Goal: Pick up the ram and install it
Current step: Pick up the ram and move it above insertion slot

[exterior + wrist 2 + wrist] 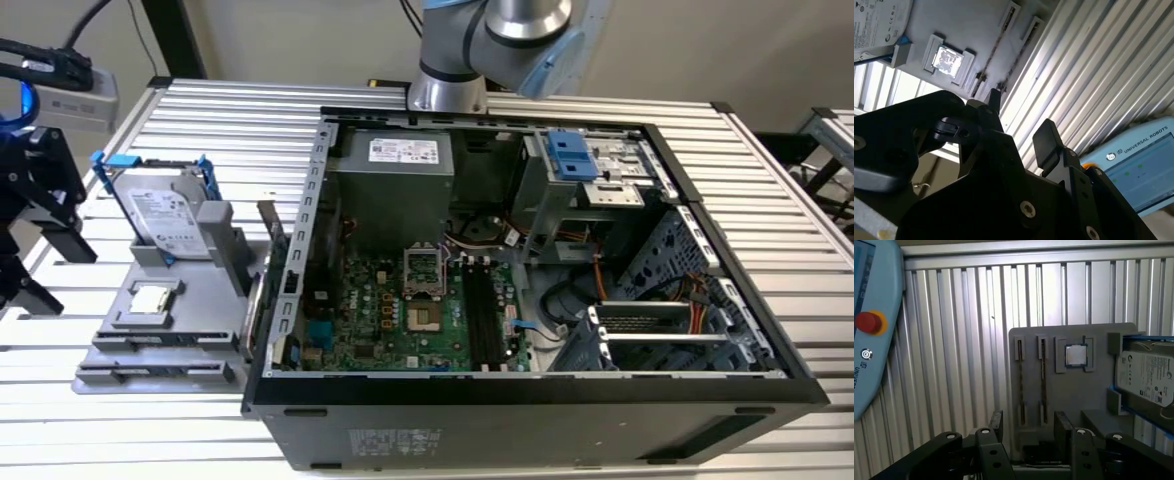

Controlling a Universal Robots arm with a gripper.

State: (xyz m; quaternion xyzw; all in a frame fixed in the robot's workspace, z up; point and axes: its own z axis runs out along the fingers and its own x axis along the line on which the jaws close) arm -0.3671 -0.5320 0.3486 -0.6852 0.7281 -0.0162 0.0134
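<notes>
Two ram sticks stand on edge in the slots of a grey fixture [1074, 390]; one ram [1020, 385] and the other [1043, 377] show as thin dark strips, and one ram [991, 57] also appears in the second wrist view. My gripper [1029, 427] hovers open above the fixture's end near those slots, with nothing between its black fingers [1061, 427]. In the second wrist view the gripper [1021, 125] is likewise open. At the exterior view's left edge, the gripper [40, 240] hangs beside the fixture [160, 320]. The motherboard's black memory slots [483, 315] lie inside the open computer case [534, 400].
A silver hard drive [167, 215] with blue rails and a processor chip [151, 298] sit on the same fixture. A light-blue teach pendant [874, 315] with a red button lies on the ribbed metal table [954, 340]. The arm's base [447, 90] stands behind the case.
</notes>
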